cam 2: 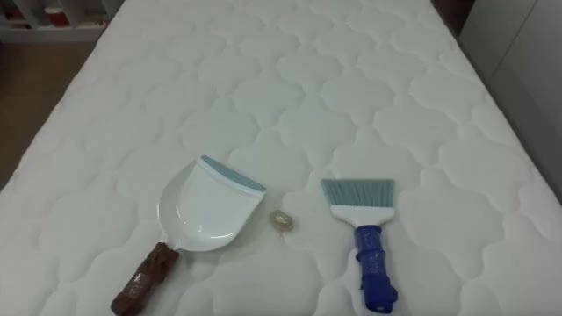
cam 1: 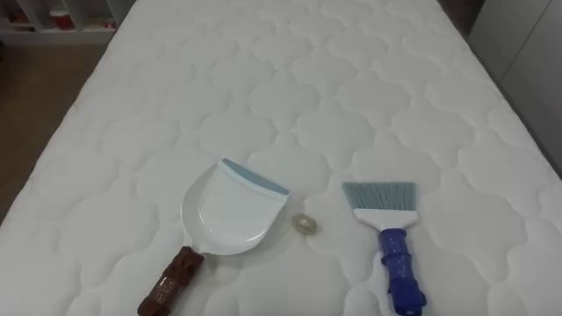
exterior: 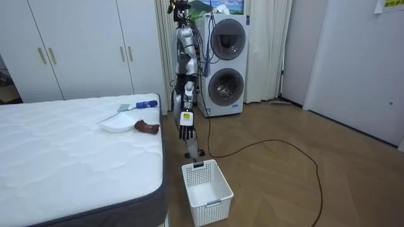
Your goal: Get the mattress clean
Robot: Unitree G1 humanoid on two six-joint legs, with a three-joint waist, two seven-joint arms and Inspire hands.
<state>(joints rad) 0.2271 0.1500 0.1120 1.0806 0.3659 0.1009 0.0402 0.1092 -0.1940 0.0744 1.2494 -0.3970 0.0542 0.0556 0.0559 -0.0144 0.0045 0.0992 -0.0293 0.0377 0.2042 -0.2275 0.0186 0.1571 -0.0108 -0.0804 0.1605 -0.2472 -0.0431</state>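
The bed (cam 1: 290, 96) lies before us, a white quilted mattress running away toward 12 o'clock. Three things rest on its near end. A small pale scrap (cam 1: 305, 224) sits on the quilting. At its 9 o'clock, just beside it but not touching, lies the dustpan (cam 1: 230, 211). It is white with a blue-grey lip, its mouth turned to 1 o'clock and its brown handle (cam 1: 171, 283) pointing down to 7 o'clock. At the scrap's 3 o'clock, a little further off, lies the brush (cam 1: 391, 237). It lies flat, with the grey-blue bristles (cam 1: 379, 195) toward 12 o'clock and the blue handle (cam 1: 402, 272) toward 6 o'clock. Dustpan and brush lie apart, with the scrap between them.

In the room view we see the robot standing upright on the wooden floor (exterior: 284, 183) at the end of the bed, close to where the dustpan and brush lie. Its left hand (exterior: 184, 131) hangs at its side beside the mattress edge. The fingers are loose, point down and hold nothing.

At the robot's 5 o'clock in that view, a white basket (exterior: 207, 190) stands on the floor just off the bed's corner. Behind the robot, at 1 o'clock, are two stacked washers (exterior: 226, 63). A white wardrobe (exterior: 76, 50) lines the wall at 10 o'clock.
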